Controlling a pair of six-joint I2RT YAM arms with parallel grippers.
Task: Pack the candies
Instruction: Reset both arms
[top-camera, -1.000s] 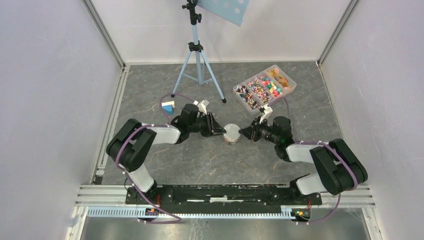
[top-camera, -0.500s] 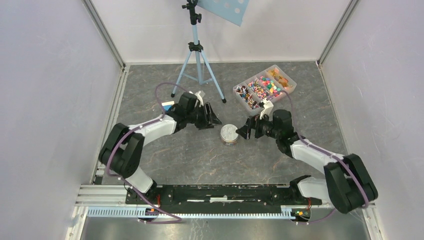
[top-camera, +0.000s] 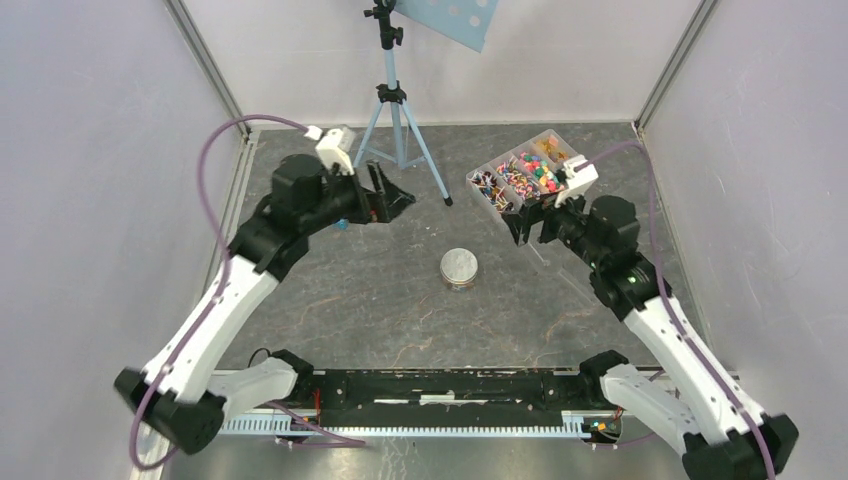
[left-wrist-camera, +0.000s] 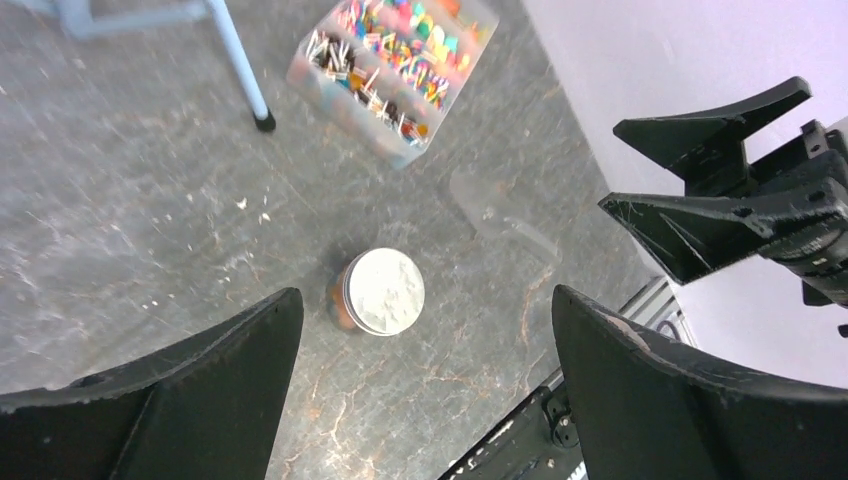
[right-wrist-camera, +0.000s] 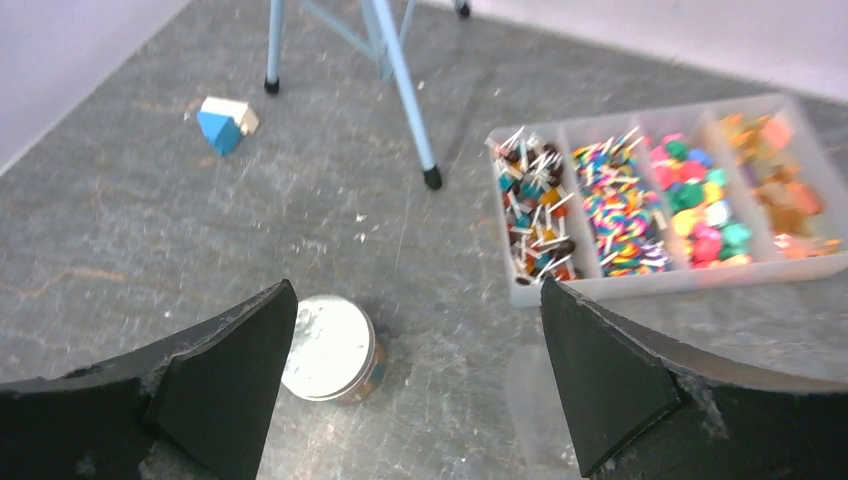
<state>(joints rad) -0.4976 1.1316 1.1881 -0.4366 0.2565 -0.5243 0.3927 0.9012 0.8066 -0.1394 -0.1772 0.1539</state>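
Where both arms crouched low at the small round jar with the silver lid a second ago, they have now swung up and apart. The left tool hangs high toward the far left corner of the grey stone-patterned surface, and the right tool is lifted toward the far right corner. Both have their jaws spread wide with nothing between them. The jar stands alone near the middle of the surface with its lid on and a little colour showing through its side, so I'd judge this jar is filled and closed and the arms are backing off. The many small multicoloured candies otherwise sit in the clear four-compartment plastic tray close to the far right corner, just beyond the right tool. The tray's long axis runs diagonally, its far end toward that corner and its near end toward the middle of the surface. Within it the stick-ended sweets lie every which way, so they share no single direction. A clear flat piece, possibly the tray's cover, lies on the surface just on the near side of the tray.
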